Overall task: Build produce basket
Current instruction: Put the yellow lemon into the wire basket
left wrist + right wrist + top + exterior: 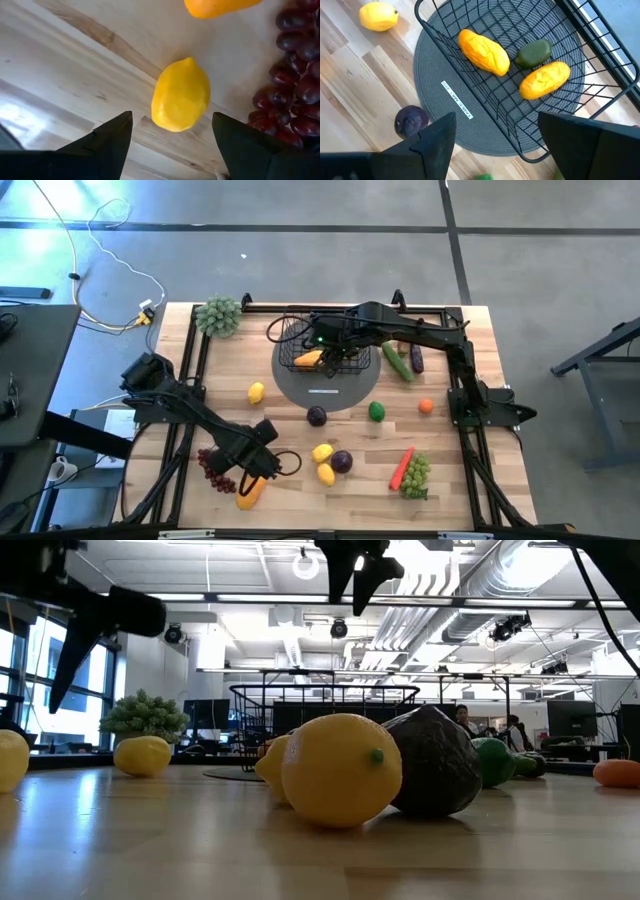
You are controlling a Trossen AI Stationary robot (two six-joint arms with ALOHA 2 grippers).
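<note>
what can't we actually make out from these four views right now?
- High view: the basket contents, mostly covered by the right gripper; the right wrist view shows three pieces.
- High view: the lemon in front of the left gripper is hidden under that arm.
- Low view: the near lemons block the table behind; both grippers are cut off by the top edge.
- Left wrist view: the purple grapes and an orange piece are cropped.

Ceiling strip lights [300, 615] glare bright over my low view, and daylight comes through the windows at its left. The pale wooden worktop [150, 840] mirrors that light in a soft sheen. The smooth yellow lemon [340, 770] nearest that camera looks slightly soft; the room behind stays sharp. From above, a bluish glare washes the grey floor [60, 210]. My left wrist view is bright, with soft shadows under its fruit.
</note>
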